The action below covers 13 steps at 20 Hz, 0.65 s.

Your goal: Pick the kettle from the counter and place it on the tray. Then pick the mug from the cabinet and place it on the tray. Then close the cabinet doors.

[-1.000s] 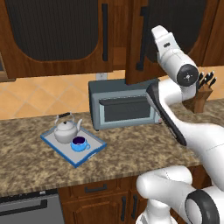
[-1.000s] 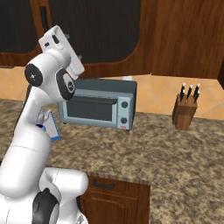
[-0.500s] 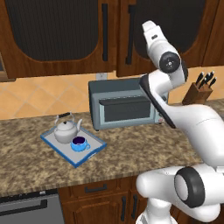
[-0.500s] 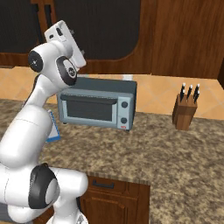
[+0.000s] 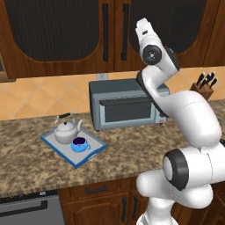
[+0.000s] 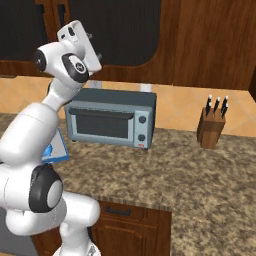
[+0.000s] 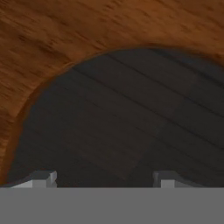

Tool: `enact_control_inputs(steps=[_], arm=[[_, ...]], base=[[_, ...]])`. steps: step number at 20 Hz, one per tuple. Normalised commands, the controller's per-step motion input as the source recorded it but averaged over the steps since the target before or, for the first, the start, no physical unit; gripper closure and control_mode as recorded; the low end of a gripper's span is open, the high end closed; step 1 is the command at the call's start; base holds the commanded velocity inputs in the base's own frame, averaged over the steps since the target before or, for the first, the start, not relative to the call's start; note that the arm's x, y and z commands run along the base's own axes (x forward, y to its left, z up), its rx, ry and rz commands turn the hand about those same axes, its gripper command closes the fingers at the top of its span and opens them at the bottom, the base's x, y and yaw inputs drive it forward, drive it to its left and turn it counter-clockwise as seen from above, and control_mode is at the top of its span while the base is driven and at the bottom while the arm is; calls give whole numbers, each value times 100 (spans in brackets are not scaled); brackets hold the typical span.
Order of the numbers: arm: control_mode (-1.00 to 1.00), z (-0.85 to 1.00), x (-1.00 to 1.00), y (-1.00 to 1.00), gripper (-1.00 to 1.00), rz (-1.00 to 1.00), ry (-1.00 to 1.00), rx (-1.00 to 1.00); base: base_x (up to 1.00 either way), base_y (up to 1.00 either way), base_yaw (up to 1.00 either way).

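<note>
Looking at the tray [image 5: 52,142], you are seeing the kettle [image 5: 66,132] and the mug [image 5: 79,144] both sitting on it; above it the cabinet doors [image 5: 115,30] are looking shut, your gripper [image 7: 105,178] standing wide, holding nothing, almost finishing

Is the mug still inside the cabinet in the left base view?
No, the blue mug sits on the blue-rimmed tray beside the kettle, and the cabinet doors are shut.

toaster oven [image 5: 127,105]: grey, door shut, I see it against the tiled wall | knife block [image 6: 212,128]: wooden, dark handles up, well apart to its right | dishwasher [image 5: 28,211]: grey front below, at left
</note>
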Motion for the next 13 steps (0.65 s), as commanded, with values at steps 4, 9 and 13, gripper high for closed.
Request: enact_control_inputs(steps=[4, 9, 13], arm=[[-100, -25, 50, -19, -100, -14, 5, 0], [-100, -25, 34, -22, -100, -10, 1, 0], [-100, -23, 19, -20, -100, -7, 0, 0]], base=[[0, 0, 0], [0, 0, 0], [0, 0, 0]])
